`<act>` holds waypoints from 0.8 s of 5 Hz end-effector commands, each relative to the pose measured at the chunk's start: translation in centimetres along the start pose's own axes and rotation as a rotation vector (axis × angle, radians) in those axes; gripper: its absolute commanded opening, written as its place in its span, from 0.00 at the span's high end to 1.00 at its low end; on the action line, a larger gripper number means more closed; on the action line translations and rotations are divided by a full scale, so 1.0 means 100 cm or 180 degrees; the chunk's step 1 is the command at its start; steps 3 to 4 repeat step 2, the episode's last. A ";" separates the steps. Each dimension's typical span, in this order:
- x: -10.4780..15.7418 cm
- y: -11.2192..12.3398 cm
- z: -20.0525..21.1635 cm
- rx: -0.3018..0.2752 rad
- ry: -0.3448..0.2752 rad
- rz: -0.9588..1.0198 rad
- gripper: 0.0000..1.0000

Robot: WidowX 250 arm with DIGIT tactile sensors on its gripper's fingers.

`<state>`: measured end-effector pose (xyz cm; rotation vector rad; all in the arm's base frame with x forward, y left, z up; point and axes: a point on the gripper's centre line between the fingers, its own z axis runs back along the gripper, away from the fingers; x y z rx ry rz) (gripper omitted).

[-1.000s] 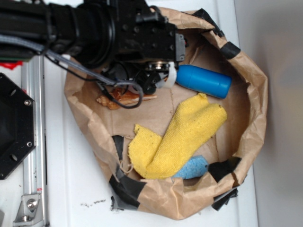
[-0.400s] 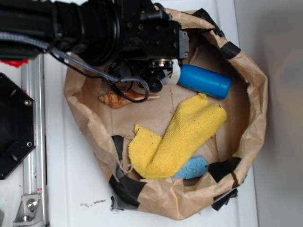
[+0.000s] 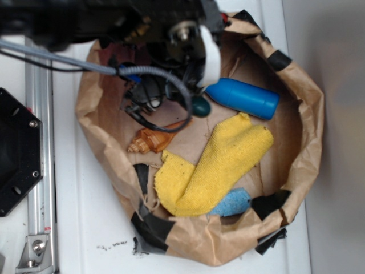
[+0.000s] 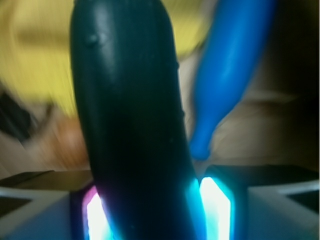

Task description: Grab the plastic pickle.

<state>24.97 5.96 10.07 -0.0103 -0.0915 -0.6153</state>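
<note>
The white table (image 3: 85, 228) carries a crumpled brown paper bag (image 3: 311, 114), patched with black tape and folded open into a shallow basin. Over its upper left hangs the black robot arm (image 3: 85, 17). A second ago the arm sat low over the bag floor, covering the spot beside the bottle's neck; now it stands higher and blurred, which suggests it is lifting.

Inside the bag, the yellow cloth (image 3: 219, 165) lies across the middle with a light blue sponge (image 3: 234, 202) peeping from under its lower edge. The bright blue bottle (image 3: 245, 98) lies along the upper right, much as before. The brown seashell (image 3: 149, 140) now sits lower and further toward the cloth than it did a moment ago, so the arm or its cable seems to have nudged it.

The gripper (image 4: 159, 212) is pinching the plastic pickle (image 4: 130, 125): in the wrist view the dark teal body fills the space between the two glowing pads and juts out past them. In the exterior view only the pickle's rounded end (image 3: 200, 106) shows, below the arm and just beside the bottle's neck.

That end was hidden a second ago. I judge the grab made, with the pickle coming up off the paper; what remains is keeping the hold.
</note>
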 end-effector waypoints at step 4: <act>0.035 -0.004 -0.006 0.0376 -0.0375 0.1640 1.00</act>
